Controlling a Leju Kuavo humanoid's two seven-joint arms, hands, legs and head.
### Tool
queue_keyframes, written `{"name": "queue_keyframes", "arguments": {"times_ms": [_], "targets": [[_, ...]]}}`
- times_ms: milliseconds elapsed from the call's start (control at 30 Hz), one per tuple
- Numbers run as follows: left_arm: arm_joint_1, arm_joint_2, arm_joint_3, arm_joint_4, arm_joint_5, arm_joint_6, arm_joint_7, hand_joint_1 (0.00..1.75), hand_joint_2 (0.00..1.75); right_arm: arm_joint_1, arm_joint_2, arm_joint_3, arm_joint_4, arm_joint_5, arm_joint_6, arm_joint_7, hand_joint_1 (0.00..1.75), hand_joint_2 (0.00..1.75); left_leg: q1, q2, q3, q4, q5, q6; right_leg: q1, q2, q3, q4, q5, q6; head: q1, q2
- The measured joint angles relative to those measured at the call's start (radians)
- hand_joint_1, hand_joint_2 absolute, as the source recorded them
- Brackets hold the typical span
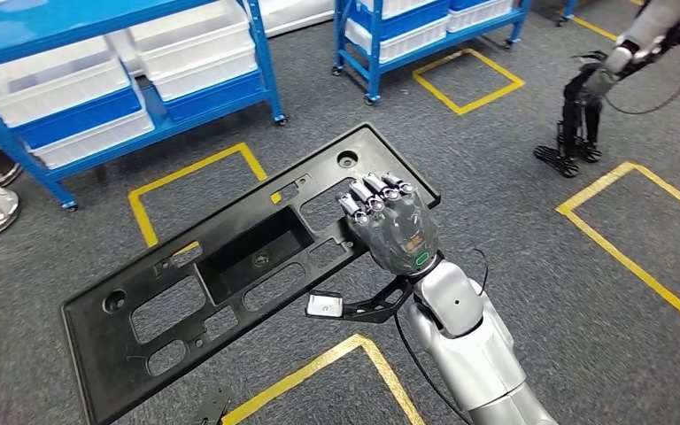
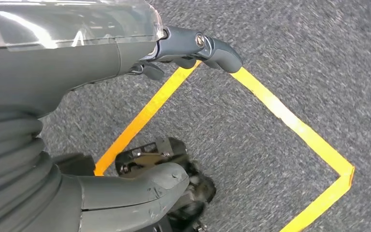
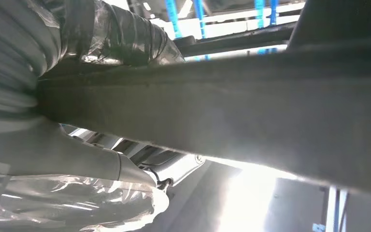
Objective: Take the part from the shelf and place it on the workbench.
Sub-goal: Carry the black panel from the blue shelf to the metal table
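Right robot hand (image 1: 396,226) is clamped on the part (image 1: 230,266), fingers curled over its long edge at centre frame. In the right wrist view the edge of the part (image 3: 222,106) crosses right in front of the camera, pressed into the palm. Left robot hand (image 2: 125,125) hangs over the floor, thumb and fingers apart, holding nothing.

Part is in the air, off the shelf, running from lower left to upper centre of the head view, tilted. No bench in sight yet.

Handling, my read: a long flat black plastic panel with many cutouts and a recessed pocket mid-span. Probably light and stiff, but it overhangs far to the lower left of a one-sided grip, so I expect it to droop and swing on turns. I'd prefer a hold nearer the pocket, or a second hand under the free end.

Floor (image 1: 513,186) is grey carpet with yellow tape squares (image 1: 469,80). Blue shelves (image 1: 97,97) with white bins at upper left and top centre. Another robot's arm (image 1: 602,80) at upper right.
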Motion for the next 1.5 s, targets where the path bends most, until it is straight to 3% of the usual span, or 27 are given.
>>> {"name": "queue_keyframes", "arguments": {"times_ms": [67,100,167,200,233,267,333,400,433,467,500,600,667,767,833,900,967,1000,1067,1133,1200,1267,1300,1367,1400,1433,1500], "targets": [[-0.001,0.001,0.000,0.000,0.000,0.000,0.000,0.00,1.75,0.000,0.000,0.000,0.000,0.000,0.000,0.000,1.75,1.75,-0.003,-0.019,0.051,-0.111,0.071,0.014,0.001,0.027,0.001,0.001,0.001,0.001,0.000,0.000],[-0.002,0.002,0.000,0.000,0.000,0.000,0.000,0.00,1.75,-0.001,0.000,0.000,0.000,0.001,0.000,0.001,1.75,1.75,-0.004,-0.044,0.084,-0.180,0.100,0.022,0.002,0.040,0.001,0.002,0.002,0.003,0.000,0.000],[-0.004,0.004,0.000,0.000,0.000,-0.001,0.000,0.00,1.75,0.000,0.000,0.000,0.000,0.001,0.000,0.001,1.75,1.75,-0.007,-0.081,0.122,-0.261,0.123,0.032,-0.002,0.061,-0.004,0.002,0.007,0.011,0.000,0.000],[-0.004,0.005,0.000,0.000,0.000,-0.002,-0.001,0.00,1.75,0.000,0.000,0.000,-0.001,0.001,0.000,0.001,1.75,1.75,-0.008,-0.086,0.127,-0.274,0.121,0.035,-0.005,0.073,-0.008,0.001,0.011,0.017,0.000,0.000],[-0.005,0.004,0.000,0.000,0.000,-0.002,-0.001,0.00,1.75,0.001,-0.001,0.000,-0.001,0.001,0.000,0.001,1.75,1.75,-0.009,-0.076,0.130,-0.281,0.124,0.037,-0.008,0.083,-0.010,-0.002,0.015,0.024,0.000,0.000],[-0.006,0.004,0.000,0.000,0.000,-0.003,-0.002,0.00,1.75,0.002,-0.001,-0.001,-0.002,0.001,0.000,0.001,1.75,1.75,-0.008,-0.063,0.134,-0.290,0.129,0.039,-0.008,0.078,-0.012,-0.002,0.015,0.027,0.000,0.000],[-0.007,0.004,0.000,0.000,0.000,-0.003,-0.003,0.00,1.75,0.001,-0.003,-0.002,-0.003,0.001,0.000,0.001,1.75,1.75,-0.004,-0.036,0.143,-0.311,0.141,0.046,-0.005,0.027,-0.030,0.033,-0.013,0.033,0.000,0.000],[-0.006,0.004,0.000,0.000,0.001,-0.006,-0.003,0.00,1.75,0.001,-0.004,-0.003,-0.003,0.000,0.000,0.001,1.75,1.75,-0.005,-0.008,0.144,-0.318,0.144,0.051,-0.006,-0.030,-0.081,0.141,-0.076,0.041,0.001,0.000],[-0.004,0.005,0.000,0.000,0.001,-0.008,-0.004,0.00,1.75,0.002,-0.005,-0.004,-0.003,0.000,0.000,0.001,1.75,1.75,-0.004,0.007,0.143,-0.318,0.143,0.051,-0.010,-0.039,-0.109,0.200,-0.101,0.047,0.000,0.000],[-0.004,0.005,0.000,0.000,0.002,-0.010,-0.004,0.00,1.75,0.005,-0.006,-0.005,-0.003,0.000,0.000,0.001,1.75,1.75,-0.004,0.021,0.142,-0.316,0.142,0.051,-0.014,-0.042,-0.127,0.239,-0.111,0.053,0.001,0.000],[-0.003,0.005,0.000,0.000,0.002,-0.012,-0.004,0.00,1.75,0.007,-0.007,-0.007,-0.003,0.000,0.000,0.001,1.75,1.75,-0.002,0.035,0.141,-0.314,0.140,0.048,-0.019,-0.046,-0.126,0.242,-0.102,0.059,0.001,0.000],[-0.004,0.005,0.000,0.000,0.002,-0.015,-0.006,0.00,1.75,0.010,-0.009,-0.011,-0.004,0.001,0.000,0.000,1.75,1.75,0.003,0.073,0.137,-0.293,0.123,0.031,-0.026,-0.086,-0.041,0.093,-0.028,0.072,0.001,0.000],[-0.005,0.006,0.000,0.000,0.002,-0.016,-0.007,0.00,1.75,0.010,-0.010,-0.015,-0.008,0.000,0.000,0.000,1.75,1.75,0.000,0.092,0.135,-0.275,0.109,0.016,-0.022,-0.107,-0.007,0.028,-0.015,0.062,0.000,0.000],[-0.009,0.006,0.000,0.000,0.001,-0.016,-0.008,0.00,1.75,0.012,-0.011,-0.020,-0.013,0.000,0.000,0.000,1.75,1.75,0.002,0.113,0.140,-0.269,0.099,-0.002,-0.018,-0.082,-0.011,0.025,-0.018,0.039,-0.001,0.000],[-0.012,0.005,0.000,0.000,0.000,-0.016,-0.009,0.00,1.75,0.010,-0.011,-0.021,-0.018,0.000,0.000,0.000,1.75,1.75,0.008,0.080,0.133,-0.241,0.072,-0.011,-0.020,-0.062,-0.011,0.023,-0.016,0.027,-0.001,0.000],[-0.013,0.005,0.000,0.000,-0.001,-0.016,-0.009,0.00,1.75,0.009,-0.011,-0.021,-0.020,0.000,0.000,0.000,1.75,1.75,0.011,0.025,0.088,-0.136,0.012,-0.014,-0.019,-0.042,-0.010,0.022,-0.014,0.019,-0.001,0.000],[-0.010,0.005,0.000,0.000,-0.001,-0.015,-0.009,0.00,1.75,0.010,-0.011,-0.021,-0.020,0.000,0.000,0.000,1.75,1.75,0.011,0.004,0.027,-0.013,-0.032,-0.011,-0.014,-0.017,-0.011,0.022,-0.013,0.015,-0.001,0.000],[-0.009,0.005,0.000,0.000,-0.002,-0.015,-0.008,0.00,1.75,0.010,-0.011,-0.021,-0.019,0.000,0.000,-0.001,1.75,1.75,0.010,0.002,0.012,0.011,-0.029,-0.007,-0.011,-0.004,-0.011,0.022,-0.013,0.014,-0.001,0.000],[-0.009,0.005,0.000,0.000,-0.002,-0.015,-0.008,0.00,1.75,0.010,-0.011,-0.021,-0.019,0.000,0.000,-0.001,1.75,1.75,0.005,-0.011,0.033,-0.053,0.031,0.008,-0.008,0.023,-0.010,0.022,-0.011,0.012,-0.001,0.000],[-0.010,0.007,0.000,0.000,-0.002,-0.014,-0.008,0.00,1.75,0.009,-0.011,-0.021,-0.019,0.000,0.000,-0.001,1.75,1.75,-0.002,-0.060,0.089,-0.187,0.095,0.027,-0.010,0.048,-0.010,0.022,-0.008,0.014,-0.001,0.000],[-0.010,0.009,0.000,0.000,-0.002,-0.013,-0.008,0.00,1.75,0.010,-0.011,-0.021,-0.019,0.000,0.000,-0.001,1.75,1.75,-0.007,-0.094,0.120,-0.256,0.111,0.038,-0.017,0.070,-0.015,0.020,-0.002,0.023,-0.001,0.000],[-0.012,0.009,0.000,0.000,-0.002,-0.013,-0.007,0.00,1.75,0.010,-0.011,-0.021,-0.019,0.000,0.000,-0.001,1.75,1.75,-0.009,-0.078,0.129,-0.273,0.115,0.043,-0.021,0.090,-0.019,0.012,0.007,0.037,-0.001,0.000],[-0.014,0.008,0.000,0.000,-0.002,-0.013,-0.007,0.00,1.75,0.010,-0.012,-0.021,-0.019,0.000,0.000,-0.001,1.75,1.75,-0.007,-0.065,0.134,-0.286,0.122,0.045,-0.019,0.080,-0.020,0.008,0.008,0.042,0.000,0.000],[-0.017,0.007,0.000,0.000,-0.002,-0.013,-0.008,0.00,1.75,0.006,-0.013,-0.021,-0.019,0.000,0.000,-0.001,1.75,1.75,-0.002,-0.037,0.143,-0.313,0.138,0.050,-0.014,0.019,-0.037,0.039,-0.019,0.047,0.000,0.000],[-0.017,0.007,0.000,0.000,-0.002,-0.013,-0.008,0.00,1.75,0.004,-0.013,-0.021,-0.019,0.000,0.000,-0.001,1.75,1.75,-0.002,-0.023,0.145,-0.318,0.141,0.052,-0.013,-0.016,-0.056,0.080,-0.047,0.048,0.000,0.000],[-0.016,0.007,0.000,0.000,-0.002,-0.014,-0.008,0.00,1.75,0.002,-0.013,-0.021,-0.019,0.000,0.000,-0.001,1.75,1.75,-0.003,-0.010,0.145,-0.320,0.141,0.054,-0.013,-0.035,-0.080,0.133,-0.078,0.051,0.001,0.000],[-0.013,0.006,0.000,0.000,-0.001,-0.015,-0.008,0.00,1.75,0.001,-0.014,-0.021,-0.017,0.000,0.000,0.000,1.75,1.75,-0.003,0.020,0.142,-0.317,0.140,0.053,-0.018,-0.046,-0.121,0.226,-0.113,0.059,0.001,0.000]]}}
